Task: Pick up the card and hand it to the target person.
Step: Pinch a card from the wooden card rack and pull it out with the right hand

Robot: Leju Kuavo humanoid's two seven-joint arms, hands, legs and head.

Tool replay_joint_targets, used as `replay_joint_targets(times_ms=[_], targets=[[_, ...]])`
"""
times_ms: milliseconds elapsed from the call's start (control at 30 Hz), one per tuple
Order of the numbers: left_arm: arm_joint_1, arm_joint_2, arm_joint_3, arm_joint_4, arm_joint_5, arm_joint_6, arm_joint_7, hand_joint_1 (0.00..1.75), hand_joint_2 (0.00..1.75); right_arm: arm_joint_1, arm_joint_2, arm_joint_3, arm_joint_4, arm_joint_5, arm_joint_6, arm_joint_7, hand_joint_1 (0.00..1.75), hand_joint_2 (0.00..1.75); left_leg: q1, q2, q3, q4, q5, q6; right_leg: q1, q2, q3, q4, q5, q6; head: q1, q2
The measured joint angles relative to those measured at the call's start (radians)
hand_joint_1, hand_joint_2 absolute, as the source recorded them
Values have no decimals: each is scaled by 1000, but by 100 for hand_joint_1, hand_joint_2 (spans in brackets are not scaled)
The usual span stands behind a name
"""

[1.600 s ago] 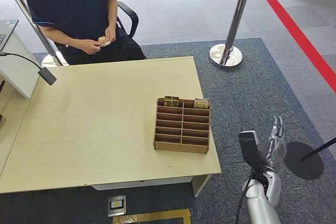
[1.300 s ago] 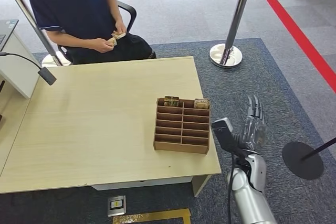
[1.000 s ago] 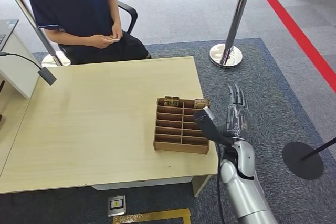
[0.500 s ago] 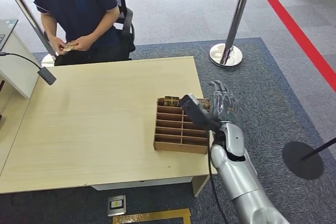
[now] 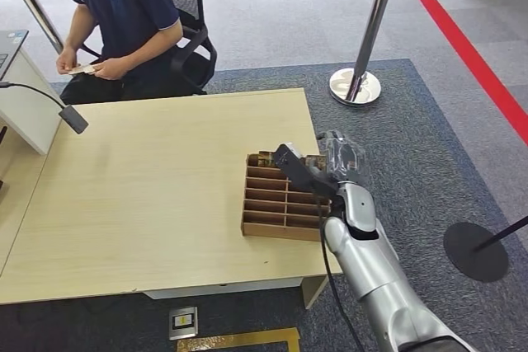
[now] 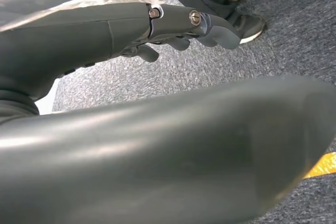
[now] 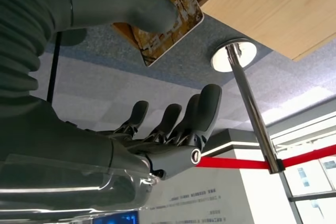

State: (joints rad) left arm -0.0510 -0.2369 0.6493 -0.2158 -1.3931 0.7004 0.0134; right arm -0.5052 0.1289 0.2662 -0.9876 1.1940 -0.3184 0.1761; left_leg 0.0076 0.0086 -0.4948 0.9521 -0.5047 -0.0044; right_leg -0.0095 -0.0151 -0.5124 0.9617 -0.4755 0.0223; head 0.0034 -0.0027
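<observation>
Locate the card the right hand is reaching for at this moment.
In the head view the card stands in the far right slot of the wooden organizer, near the table's right edge. The right hand is beside it, fingers apart.

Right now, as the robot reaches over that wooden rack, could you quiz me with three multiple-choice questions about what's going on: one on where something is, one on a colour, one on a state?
1. Where does the wooden rack stand?
A. On the carpet
B. Near the table's right edge
C. On the seated person's lap

2. What colour is the line on the floor beyond the metal post?
A. Red
B. Green
C. White

3. What is the right hand doing?
A. Gripping a cup
B. Hanging beside the robot's leg
C. Reaching at the card in the rack's far right corner, fingers apart

Answers: 1 B, the rack sits on the light wood table close to its right edge. 2 A, the stripe is plainly red. 3 C, the right wrist view shows the thumb in front of the card, the other fingers spread; a grip cannot be confirmed.
</observation>
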Motion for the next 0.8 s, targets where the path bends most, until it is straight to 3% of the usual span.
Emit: replay_joint_targets(times_ms=[667,800], targets=[[0,0,0,4,-8,0,-10,0,0,-11,0,23,31,52,52,54,94,175,0,0,0,0,0,0,0,0,0,0,0,0,0,0],[0,0,0,4,-8,0,-14,0,0,-10,0,26,31,54,55,55,112,175,0,0,0,0,0,0,0,0,0,0,0,0,0,0]])
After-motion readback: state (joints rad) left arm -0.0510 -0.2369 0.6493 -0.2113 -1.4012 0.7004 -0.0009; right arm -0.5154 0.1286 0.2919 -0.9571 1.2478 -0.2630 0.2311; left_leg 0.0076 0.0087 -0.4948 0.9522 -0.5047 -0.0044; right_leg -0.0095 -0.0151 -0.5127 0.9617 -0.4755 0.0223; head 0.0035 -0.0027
